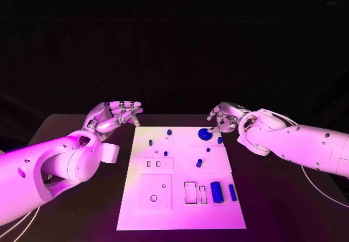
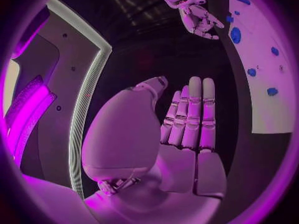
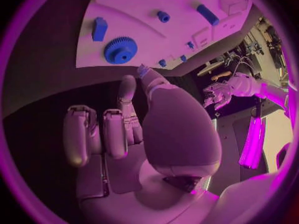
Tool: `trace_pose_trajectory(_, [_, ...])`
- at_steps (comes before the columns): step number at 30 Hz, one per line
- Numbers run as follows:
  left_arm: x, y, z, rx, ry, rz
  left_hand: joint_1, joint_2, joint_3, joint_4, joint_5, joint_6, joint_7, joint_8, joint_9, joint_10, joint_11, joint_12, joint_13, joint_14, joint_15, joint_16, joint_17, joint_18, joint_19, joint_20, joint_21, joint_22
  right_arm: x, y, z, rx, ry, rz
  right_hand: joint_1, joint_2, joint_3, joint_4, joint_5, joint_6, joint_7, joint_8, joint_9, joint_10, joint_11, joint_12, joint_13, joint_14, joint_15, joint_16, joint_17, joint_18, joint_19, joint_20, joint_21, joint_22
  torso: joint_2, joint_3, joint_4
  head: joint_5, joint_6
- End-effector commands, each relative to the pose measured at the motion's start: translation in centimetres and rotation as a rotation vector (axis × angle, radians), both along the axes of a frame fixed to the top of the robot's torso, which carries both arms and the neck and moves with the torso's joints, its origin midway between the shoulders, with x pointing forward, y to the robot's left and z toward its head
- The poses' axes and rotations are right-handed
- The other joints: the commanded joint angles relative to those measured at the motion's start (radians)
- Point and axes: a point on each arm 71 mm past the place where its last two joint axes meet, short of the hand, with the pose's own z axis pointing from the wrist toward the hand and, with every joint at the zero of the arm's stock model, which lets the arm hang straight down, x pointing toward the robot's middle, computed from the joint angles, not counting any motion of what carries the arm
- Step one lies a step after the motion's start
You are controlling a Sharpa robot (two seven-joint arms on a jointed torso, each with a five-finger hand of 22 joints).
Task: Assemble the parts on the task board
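- Blue toothed gear wheel (image 1: pixel 205 133) lies flat at the far right corner of the white task board (image 1: pixel 182 212), with a small blue block (image 1: pixel 220 140) just beside it.
- Right hand (image 1: pixel 222 118) hovers just beyond that corner. It's empty, with fingers curled partway in and the thumb reaching toward the gear; no contact that I can confirm.
- In the right wrist view the gear (image 3: pixel 120 50) sits straight ahead of the thumb tip, close, with black table (image 3: pixel 56 94) between palm and board edge.
- Left hand (image 1: pixel 113 115) is off the board's far left corner, well apart from the gear. Left wrist view shows its fingers (image 2: pixel 194 112) straight and together, palm empty.
- Judgement: right hand is clearly nearer, so the gear is its pick. It needs a short reach left and down.
- Blue cylinder (image 1: pixel 217 192) lies near the board's near right side, long axis running near-to-far.
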Motion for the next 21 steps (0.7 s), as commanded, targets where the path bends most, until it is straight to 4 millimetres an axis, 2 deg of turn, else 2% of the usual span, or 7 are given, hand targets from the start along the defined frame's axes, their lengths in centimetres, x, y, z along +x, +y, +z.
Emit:
trace_pose_trajectory(1, [0.0, -0.2, 0.1, -0.008, -0.002, -0.018, 0.004, 0.004, 0.007, 0.000, -0.004, 0.000, -0.002, -0.005, 0.001, -0.003, -0.004, -0.003, 0.000, -0.008, -0.001, 0.006, 0.001, 0.004, -0.009, -0.001, 0.005, 0.001, 0.1, -0.1, -0.7, 0.023, 0.112, 0.004, 0.022, 0.011, -0.032, 0.036, 0.022, -0.004, 0.005, 0.025, 0.006, 0.061, 0.004, 0.323, 0.277, 0.058, 0.009, 0.017, 0.043, -0.013, 0.018, 0.012, 0.014, 0.104, 0.001, -0.0002, 0.0008, -0.002, 0.000])
trace_pose_trajectory(5, [0.1, -0.2, 0.0, -0.008, -0.001, -0.020, 0.004, 0.004, 0.007, 0.000, -0.004, 0.000, -0.002, -0.005, 0.001, -0.003, -0.004, -0.003, 0.000, -0.008, -0.001, 0.006, 0.001, 0.004, -0.009, -0.001, 0.005, 0.001, 0.6, 0.0, -1.1, 0.013, 0.132, -0.002, 0.038, 0.011, -0.045, 0.064, 0.032, -0.012, 0.009, 0.034, 0.006, 0.102, 0.009, 0.402, 0.370, 0.066, 0.015, 0.035, 0.092, -0.017, 0.028, 0.016, 0.030, 0.127, 0.000, -0.0028, 0.0045, -0.004, -0.004])
trace_pose_trajectory(9, [0.1, -0.2, 0.0, -0.008, 0.000, -0.020, 0.004, 0.004, 0.007, 0.000, -0.004, 0.000, -0.002, -0.005, 0.001, -0.003, -0.004, -0.003, 0.000, -0.008, -0.001, 0.006, 0.001, 0.004, -0.009, -0.001, 0.005, 0.001, 0.9, 0.2, -1.5, 0.008, 0.149, -0.005, 0.044, 0.011, -0.051, 0.076, 0.035, -0.018, 0.011, 0.037, 0.006, 0.119, 0.012, 0.428, 0.401, 0.074, 0.018, 0.049, 0.136, -0.022, 0.038, 0.018, 0.045, 0.145, 0.001, -0.0024, 0.0062, -0.003, -0.006])
trace_pose_trajectory(13, [0.2, -0.2, 0.0, -0.007, 0.001, -0.019, 0.004, 0.004, 0.007, 0.000, -0.004, 0.000, -0.002, -0.005, 0.001, -0.003, -0.004, -0.003, 0.000, -0.008, -0.001, 0.006, 0.001, 0.004, -0.009, -0.001, 0.005, 0.001, 1.3, 0.5, -2.1, 0.003, 0.163, -0.013, 0.047, 0.011, -0.057, 0.086, 0.035, -0.024, 0.014, 0.037, 0.005, 0.127, 0.014, 0.441, 0.416, 0.078, 0.021, 0.056, 0.158, -0.024, 0.043, 0.021, 0.052, 0.155, 0.003, 0.0005, 0.0085, -0.005, -0.008])
trace_pose_trajectory(21, [0.2, -0.2, -0.1, -0.007, 0.001, -0.019, 0.004, 0.004, 0.007, 0.000, -0.004, 0.000, -0.002, -0.005, 0.001, -0.003, -0.004, -0.003, 0.000, -0.008, -0.001, 0.006, 0.001, 0.004, -0.009, -0.001, 0.005, 0.001, 1.7, 1.0, -2.9, -0.006, 0.169, -0.021, 0.056, 0.017, -0.056, 0.090, 0.034, -0.025, 0.015, 0.040, 0.005, 0.134, 0.016, 0.451, 0.428, 0.080, 0.022, 0.059, 0.168, -0.027, 0.049, 0.023, 0.061, 0.167, 0.003, -0.0004, 0.0068, -0.002, -0.012])
